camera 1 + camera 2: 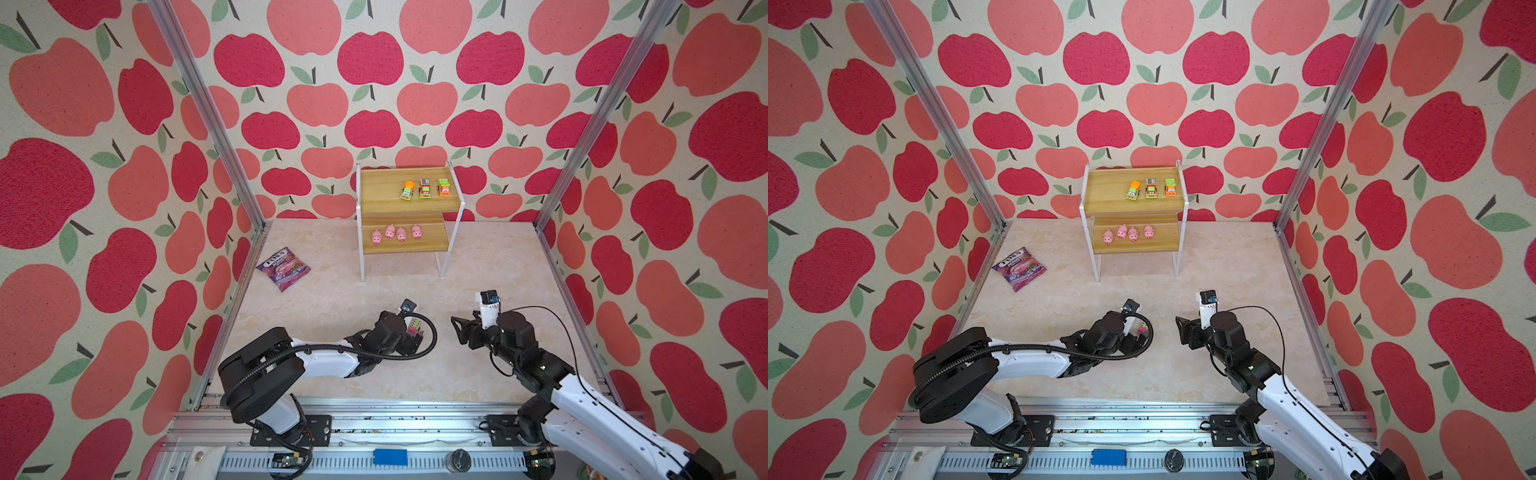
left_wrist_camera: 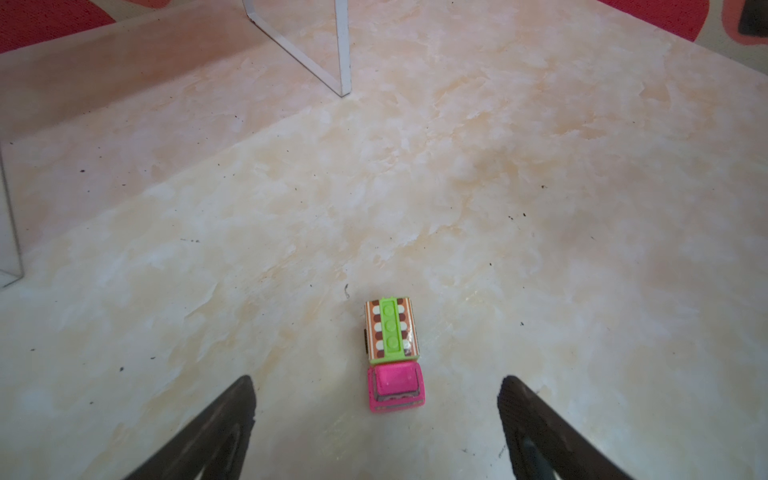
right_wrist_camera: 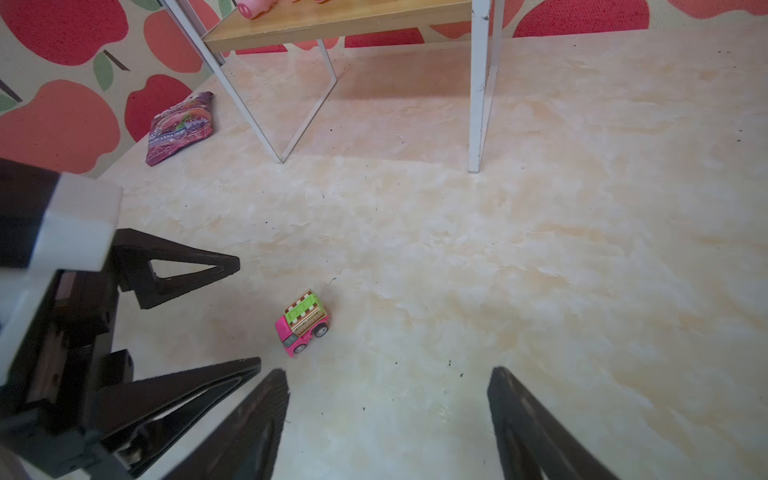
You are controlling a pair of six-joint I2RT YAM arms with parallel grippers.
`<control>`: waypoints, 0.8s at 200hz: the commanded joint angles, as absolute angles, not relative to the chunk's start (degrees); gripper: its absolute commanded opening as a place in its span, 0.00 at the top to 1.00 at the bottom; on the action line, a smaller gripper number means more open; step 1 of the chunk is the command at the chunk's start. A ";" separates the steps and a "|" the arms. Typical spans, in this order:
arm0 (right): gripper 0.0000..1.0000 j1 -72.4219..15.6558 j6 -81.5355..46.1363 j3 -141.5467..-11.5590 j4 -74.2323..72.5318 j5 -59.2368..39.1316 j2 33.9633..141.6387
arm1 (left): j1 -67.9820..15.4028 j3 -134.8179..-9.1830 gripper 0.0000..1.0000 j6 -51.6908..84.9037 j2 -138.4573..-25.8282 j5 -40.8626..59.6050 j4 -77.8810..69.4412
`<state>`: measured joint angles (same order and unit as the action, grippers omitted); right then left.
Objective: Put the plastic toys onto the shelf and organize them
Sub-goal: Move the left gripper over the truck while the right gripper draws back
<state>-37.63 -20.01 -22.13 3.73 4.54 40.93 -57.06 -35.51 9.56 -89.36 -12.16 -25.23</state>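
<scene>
A pink toy truck (image 2: 392,357) with a green and brown striped back stands on its wheels on the table (image 1: 332,299), and it also shows in the right wrist view (image 3: 302,323). My left gripper (image 2: 376,382) is open. Its fingertips (image 2: 247,384) stand wide to either side of the truck's cab without touching it. In a top view the truck (image 1: 414,328) shows just at that gripper. My right gripper (image 1: 459,328) is open and empty, a short way to the right. Three toy vehicles (image 1: 424,189) sit on the top board of the shelf (image 1: 382,199). Several pink pigs (image 1: 401,234) stand on its lower board.
A purple candy bag (image 1: 283,268) lies on the table left of the shelf, near the left wall. The shelf's thin white legs (image 3: 476,104) stand on the table at the back. Metal corner posts (image 1: 548,224) and apple-patterned walls close the table in.
</scene>
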 commanded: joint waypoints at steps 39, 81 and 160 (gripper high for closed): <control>0.21 -34.58 -18.37 -29.22 13.08 -3.65 38.96 | -56.87 -39.53 0.17 14.10 -93.61 -12.11 -24.61; 0.21 -31.35 -17.91 -29.54 14.52 -6.40 37.02 | -56.62 -40.00 0.21 17.87 -95.90 -12.66 -24.74; 0.21 -28.75 -18.36 -28.20 11.81 -9.27 37.35 | -55.74 -42.80 0.36 18.85 -98.87 -11.36 -21.09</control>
<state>-29.34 -18.74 -28.18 12.99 -7.31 36.45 -56.45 -41.56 17.56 -98.04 -12.01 -23.07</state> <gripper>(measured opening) 0.791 0.651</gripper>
